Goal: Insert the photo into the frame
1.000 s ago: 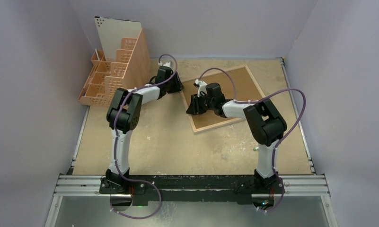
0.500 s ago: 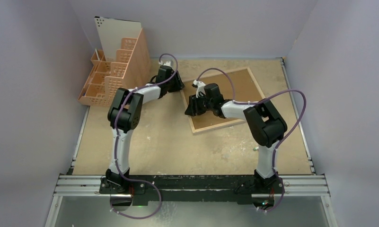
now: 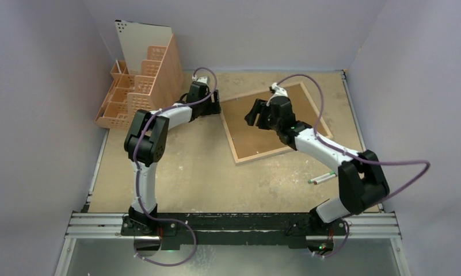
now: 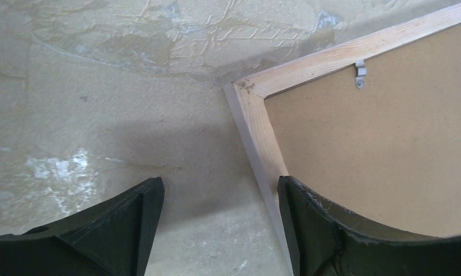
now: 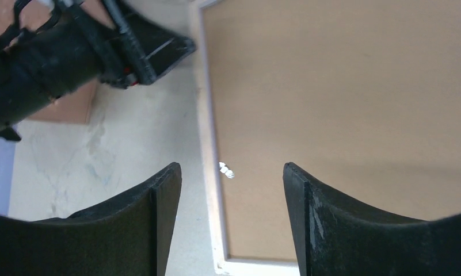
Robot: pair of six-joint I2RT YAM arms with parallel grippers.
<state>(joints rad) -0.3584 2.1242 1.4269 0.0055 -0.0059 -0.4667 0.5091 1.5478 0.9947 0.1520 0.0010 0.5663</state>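
Hardboard backing (image 5: 331,86) sat in the face-down frame (image 4: 258,115) beneath both released, empty tools — left tool (image 4: 219,184) over its corner, right tool (image 5: 231,168) above the backing — photo unseen, presumably already inside, fastening perhaps left.

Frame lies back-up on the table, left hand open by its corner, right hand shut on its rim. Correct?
No. The right hand is open, above the backing, gripping nothing; the right wrist view shows it. The rest holds: frame back-up on the table, left hand open by its corner.
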